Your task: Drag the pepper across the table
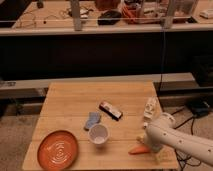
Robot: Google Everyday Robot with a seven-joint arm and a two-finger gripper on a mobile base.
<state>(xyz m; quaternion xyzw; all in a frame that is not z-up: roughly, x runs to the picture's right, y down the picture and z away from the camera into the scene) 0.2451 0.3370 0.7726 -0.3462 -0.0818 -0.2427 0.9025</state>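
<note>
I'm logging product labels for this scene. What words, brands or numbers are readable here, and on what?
No text can be read.
Dark packet: red and pale markings, too blurred to read.
White packet: markings too blurred.
Orange plate: white pattern, no lettering.
The hand, beside the pepper on the table, shows no lettering.
</note>
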